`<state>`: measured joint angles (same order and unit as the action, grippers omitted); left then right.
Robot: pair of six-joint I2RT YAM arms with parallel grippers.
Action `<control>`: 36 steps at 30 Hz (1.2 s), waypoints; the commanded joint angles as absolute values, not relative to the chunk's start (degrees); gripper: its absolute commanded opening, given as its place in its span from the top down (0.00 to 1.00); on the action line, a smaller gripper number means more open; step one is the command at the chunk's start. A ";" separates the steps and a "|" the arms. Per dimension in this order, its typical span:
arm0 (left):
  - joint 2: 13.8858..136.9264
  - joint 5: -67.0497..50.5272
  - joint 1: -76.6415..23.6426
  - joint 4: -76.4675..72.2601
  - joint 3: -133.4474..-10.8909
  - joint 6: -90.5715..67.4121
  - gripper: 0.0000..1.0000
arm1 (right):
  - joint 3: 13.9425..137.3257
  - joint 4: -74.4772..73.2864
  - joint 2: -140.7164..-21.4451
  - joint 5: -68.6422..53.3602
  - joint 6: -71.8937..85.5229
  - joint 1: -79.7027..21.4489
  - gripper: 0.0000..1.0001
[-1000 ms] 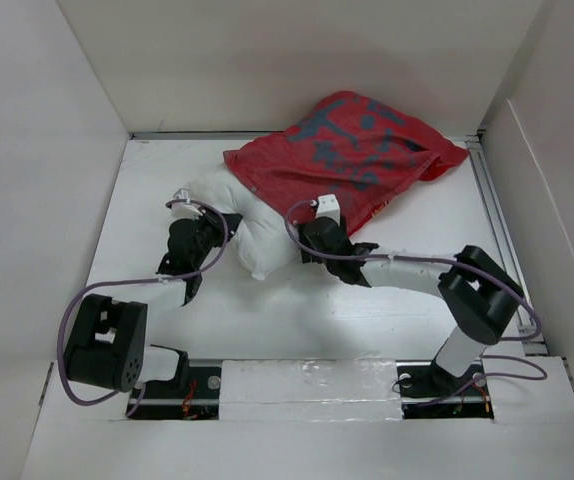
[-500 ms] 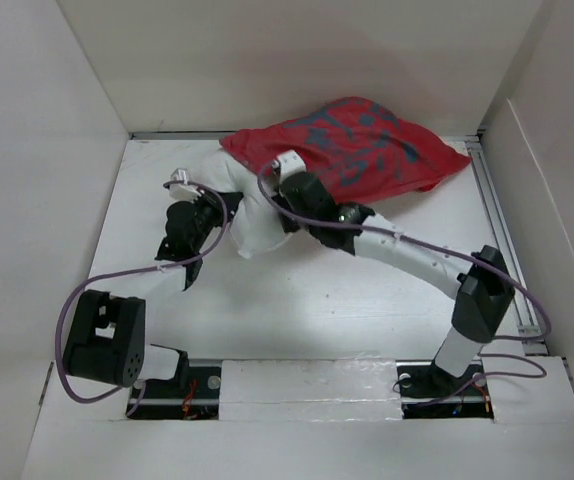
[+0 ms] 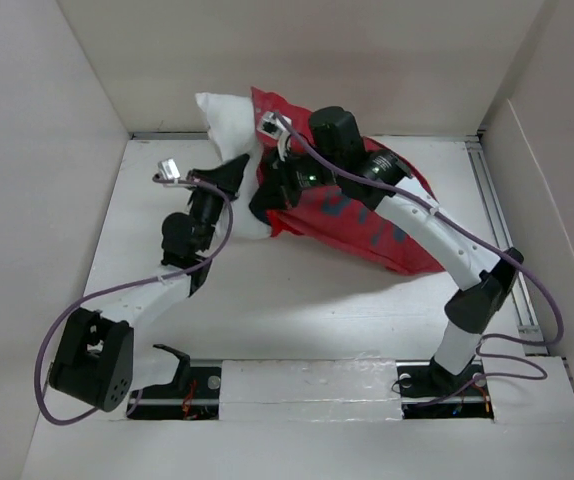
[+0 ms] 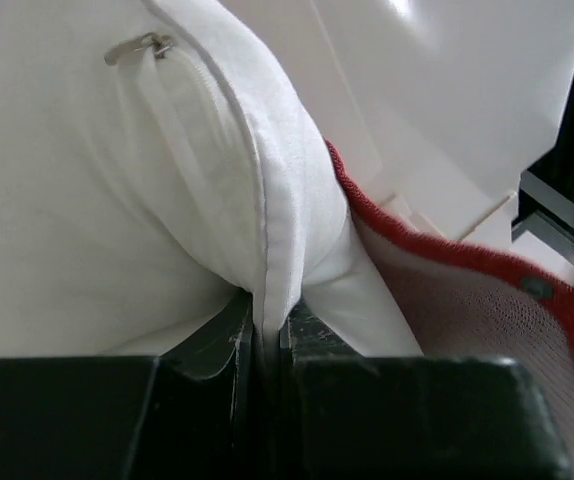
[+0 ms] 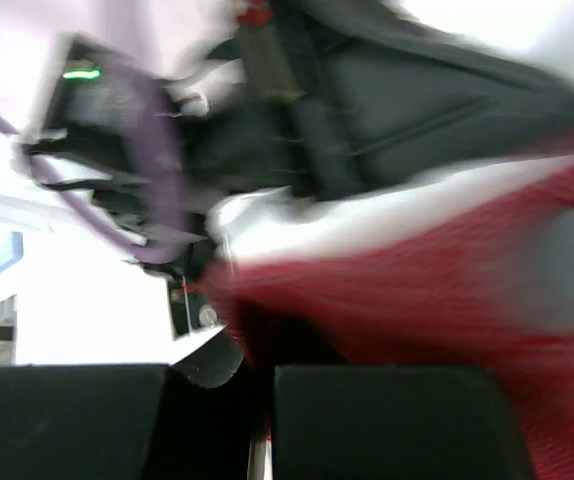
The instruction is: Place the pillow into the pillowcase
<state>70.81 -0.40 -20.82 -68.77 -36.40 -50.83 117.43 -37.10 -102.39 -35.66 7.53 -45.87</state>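
On the desk, up toward the back wall, the pillowcase is the biggest thing in play — its dull red face with grey-blue marks drapes from a raised left end down to the desk on the right. It bulges as if filled, so you can judge that much of the pillow is already inside. How deep it reaches is hidden by the cloth. Outside the case is one white end, sticking up past the mouth near the back wall, with another patch of white showing below the mouth.

Your left end effector is clamped on a seam ridge of that exposed end. The left wrist view shows white fabric pinched between the fingers, with the red hem just beside it on the right. Your right end effector is closed too. Its wrist view is blurred, but red cloth runs down into the slit between the fingers, and from above the case hangs from that spot — so read it as gripping the pillowcase at its mouth.

What's left, by my judgement, is to draw the hem over the protruding end while the left side holds the pillow, then let go and lay it flat. A small zip pull sits on the bare end, apart from the fingers.
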 commanded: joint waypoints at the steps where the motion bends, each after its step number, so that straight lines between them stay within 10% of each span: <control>1: 70.84 2.46 -25.22 -71.79 -28.78 -49.65 1.00 | 104.55 -21.53 -100.55 -41.88 10.99 -39.73 1.00; 6: 69.70 3.78 -24.70 -72.34 -22.59 -50.02 1.00 | 106.25 -30.84 -103.08 -22.06 5.80 -40.25 1.00; 17: 71.10 5.44 -24.70 -72.07 -21.18 -50.01 1.00 | 124.89 -26.99 -114.70 -64.49 3.79 -56.94 1.00; 22: 72.25 4.04 -22.59 -75.93 -16.01 -51.23 1.00 | 110.19 -29.18 -110.31 -47.85 0.26 -54.87 0.99; 26: 68.74 5.35 -22.59 -74.01 -13.80 -50.71 1.00 | 95.07 -24.88 -101.03 -31.23 7.20 -48.96 0.36; 29: 66.19 5.89 -22.59 -72.52 -12.75 -50.19 1.00 | 87.74 -24.08 -94.68 -23.48 8.96 -47.73 0.07; 36: 65.47 3.61 -22.59 -69.77 -13.80 -49.13 1.00 | 96.37 -36.46 -86.74 1.72 10.89 -47.90 0.00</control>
